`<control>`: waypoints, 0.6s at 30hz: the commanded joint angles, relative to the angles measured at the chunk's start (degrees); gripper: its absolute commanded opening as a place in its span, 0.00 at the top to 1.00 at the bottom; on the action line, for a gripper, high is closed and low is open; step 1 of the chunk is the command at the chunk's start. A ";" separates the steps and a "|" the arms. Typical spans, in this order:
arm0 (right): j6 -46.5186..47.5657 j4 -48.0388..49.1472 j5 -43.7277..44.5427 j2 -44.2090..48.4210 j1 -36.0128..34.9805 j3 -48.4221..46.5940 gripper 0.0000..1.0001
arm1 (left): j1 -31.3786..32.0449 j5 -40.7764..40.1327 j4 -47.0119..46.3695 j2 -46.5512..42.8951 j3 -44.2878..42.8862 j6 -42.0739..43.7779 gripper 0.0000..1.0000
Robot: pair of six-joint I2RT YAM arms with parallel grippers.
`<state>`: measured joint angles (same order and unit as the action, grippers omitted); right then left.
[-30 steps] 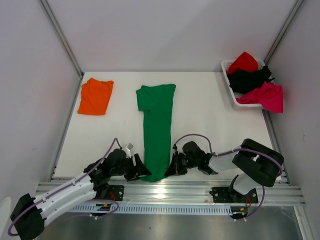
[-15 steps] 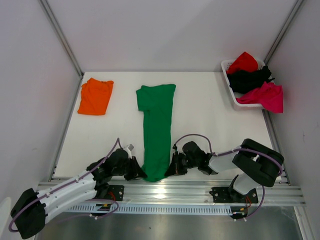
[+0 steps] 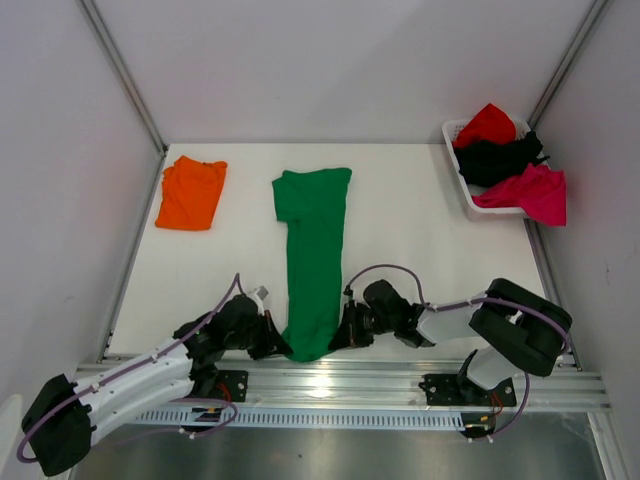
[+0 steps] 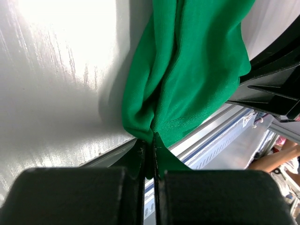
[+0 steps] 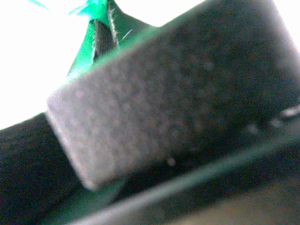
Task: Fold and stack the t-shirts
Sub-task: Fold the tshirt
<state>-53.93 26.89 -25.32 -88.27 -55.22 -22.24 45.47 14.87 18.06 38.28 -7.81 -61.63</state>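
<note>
At 6 o'clock in the top view, the left pincer point(image 4: 152, 150) is clamping fully shut on a thin nip of the green shirt point(image 3: 315, 250), at its near hem where the cloth is drooping over the worktop point(image 3: 420, 250) edge. The right pincer point(image 3: 340, 335) is pinching the hem's other corner, nearly closed, with green cloth crowding its blurred close view. The shirt is lying as a long strip running toward 12 o'clock. So small a bite is risking a slip on lifting, or is catching only some layers, which would skew the fold. Farther off, the orange shirt point(image 3: 190, 192) is lying folded at 10 o'clock. The basket point(image 3: 458, 170) at 2 o'clock is holding a red shirt point(image 3: 487, 125), a black shirt point(image 3: 497, 158) and a magenta shirt point(image 3: 530, 192).
</note>
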 commanded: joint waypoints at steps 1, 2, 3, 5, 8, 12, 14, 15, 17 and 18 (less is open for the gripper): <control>2.86 -2.19 2.20 3.45 1.25 -2.19 1.00 | 0.32 -2.39 1.79 0.74 -4.31 3.26 0.99; 3.91 -2.98 2.38 4.76 1.60 -2.72 1.00 | 0.32 -2.57 1.97 1.18 -4.75 3.53 0.99; 4.36 -4.47 2.82 5.38 1.96 -2.98 1.00 | 0.32 -2.57 2.15 1.53 -5.62 3.70 0.99; 5.67 -6.06 3.00 6.96 2.83 -3.60 1.00 | 0.40 -2.57 2.50 2.14 -6.33 4.32 0.99; 6.64 -9.57 3.70 10.21 3.98 -3.78 1.00 | 0.41 -3.27 3.82 2.67 -7.13 4.76 0.99; 7.87 -14.23 4.75 15.48 5.56 -3.43 1.00 | 0.32 -3.98 4.61 2.41 -7.83 5.20 0.99; 8.23 -15.55 4.84 17.16 6.35 -3.60 1.00 | 0.32 -3.97 4.87 2.50 -8.62 5.20 0.99; 8.32 -16.86 5.02 17.95 6.96 -3.69 1.00 | 0.32 -3.89 4.87 2.59 -9.23 5.20 0.99; 8.75 -18.19 5.02 20.23 7.49 -4.13 1.00 | 0.32 -3.54 5.49 3.02 -10.29 5.29 1.00; 8.93 -19.67 5.37 20.85 7.76 -4.39 1.00 | 0.32 -3.54 6.36 3.20 -11.25 5.37 0.99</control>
<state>-47.03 11.62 -22.76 -70.19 -48.88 -24.25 45.47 12.32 20.71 40.93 -16.05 -58.39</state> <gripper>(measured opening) 0.086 0.034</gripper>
